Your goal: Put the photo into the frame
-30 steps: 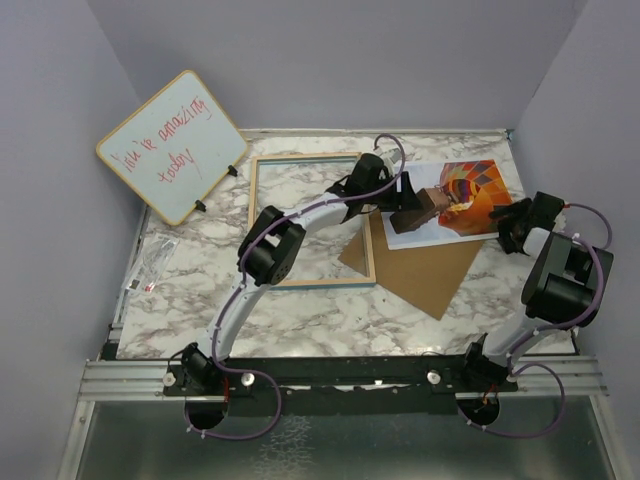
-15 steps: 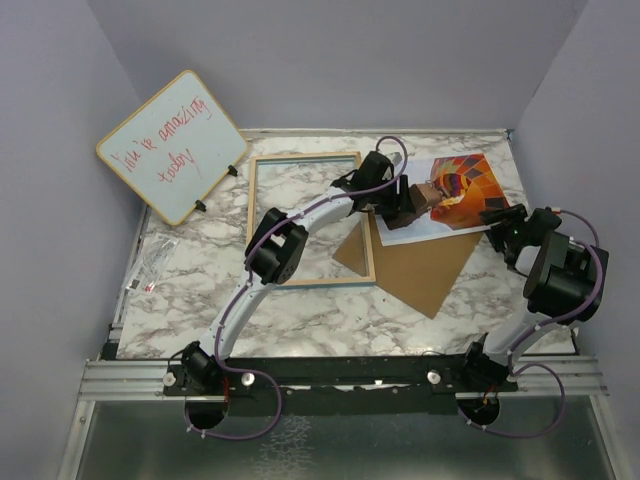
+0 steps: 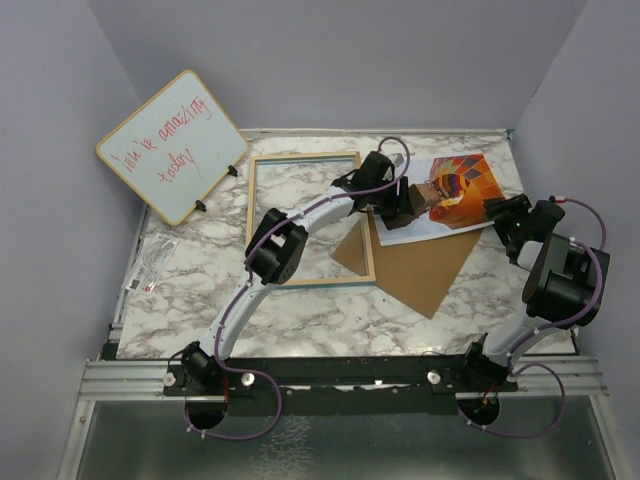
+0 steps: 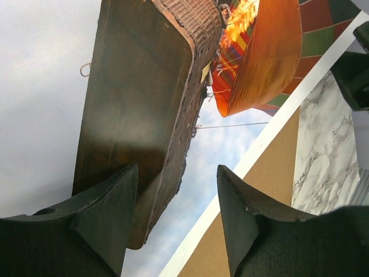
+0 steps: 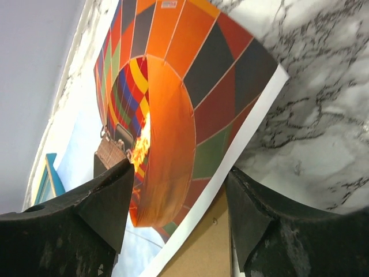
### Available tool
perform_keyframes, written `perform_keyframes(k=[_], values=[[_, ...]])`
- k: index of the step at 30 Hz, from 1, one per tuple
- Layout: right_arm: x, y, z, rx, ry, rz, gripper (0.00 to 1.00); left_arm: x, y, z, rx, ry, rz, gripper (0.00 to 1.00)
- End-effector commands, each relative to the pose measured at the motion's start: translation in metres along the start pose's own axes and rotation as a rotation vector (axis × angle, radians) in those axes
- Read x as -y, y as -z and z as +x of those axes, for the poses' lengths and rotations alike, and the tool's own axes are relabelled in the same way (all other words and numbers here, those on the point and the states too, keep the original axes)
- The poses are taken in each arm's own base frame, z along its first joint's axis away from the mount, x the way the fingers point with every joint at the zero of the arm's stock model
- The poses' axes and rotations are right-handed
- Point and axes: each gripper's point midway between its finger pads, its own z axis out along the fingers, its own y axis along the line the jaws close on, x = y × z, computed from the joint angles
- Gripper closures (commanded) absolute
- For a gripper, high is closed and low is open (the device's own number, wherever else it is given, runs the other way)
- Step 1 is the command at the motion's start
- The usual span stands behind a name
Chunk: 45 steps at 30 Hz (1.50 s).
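Note:
The photo (image 3: 455,190) lies picture-up at the back right, partly on the brown backing board (image 3: 425,265). The frame (image 3: 305,160) lies flat left of it, pale wood back up, marble showing through. My left gripper (image 3: 404,204) is open and empty, low over the photo's left part. In the left wrist view its fingers (image 4: 179,168) straddle the photo (image 4: 242,69) near its white lower border. My right gripper (image 3: 498,213) is open and empty at the photo's right edge. In the right wrist view it (image 5: 180,167) straddles the border of the photo (image 5: 173,75) over the board (image 5: 202,242).
A whiteboard (image 3: 172,145) with red handwriting leans at the back left. A small plastic bag (image 3: 155,262) lies near the left edge of the table. Grey walls close in the marble table (image 3: 300,310) on three sides. The board's left corner lies under the frame's right bar.
The photo has slid and turned a little toward the back left with the left gripper on it. The right gripper has stayed at the photo's right edge.

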Motion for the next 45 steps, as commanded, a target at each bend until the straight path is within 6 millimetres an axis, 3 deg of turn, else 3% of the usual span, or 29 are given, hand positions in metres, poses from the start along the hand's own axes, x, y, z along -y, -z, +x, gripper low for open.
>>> perform_keyframes(k=[1, 7, 16, 20, 25, 27, 32, 37, 45], values=[[0.006, -0.006, -0.015, 0.032, 0.073, 0.052, 0.32, -0.054, -0.013, 0.068, -0.184, 0.048, -0.142, 0.41], [-0.025, -0.01, -0.002, -0.029, 0.022, -0.146, 0.32, -0.053, -0.013, 0.073, -0.203, 0.046, -0.13, 0.41], [-0.039, -0.021, 0.044, -0.178, -0.087, -0.246, 0.46, -0.05, -0.012, 0.075, -0.214, 0.035, -0.109, 0.42], [-0.058, -0.022, 0.056, -0.181, -0.107, -0.305, 0.62, -0.047, -0.011, 0.072, -0.21, 0.027, -0.101, 0.42], [-0.074, -0.019, 0.051, -0.145, -0.11, -0.373, 0.93, -0.034, -0.005, 0.058, -0.185, -0.008, -0.073, 0.42], [-0.079, -0.017, 0.048, -0.126, -0.11, -0.402, 0.99, -0.025, 0.002, 0.047, -0.166, -0.04, -0.056, 0.41], [-0.102, -0.003, 0.041, -0.096, -0.118, -0.533, 0.99, 0.011, 0.035, -0.001, -0.063, -0.157, -0.011, 0.37], [-0.129, 0.018, 0.032, -0.09, -0.129, -0.659, 1.0, 0.048, 0.088, -0.059, 0.081, -0.287, 0.006, 0.31], [-0.174, 0.058, 0.014, -0.116, -0.076, -0.758, 0.99, 0.073, 0.176, -0.116, 0.251, -0.42, -0.033, 0.24]])
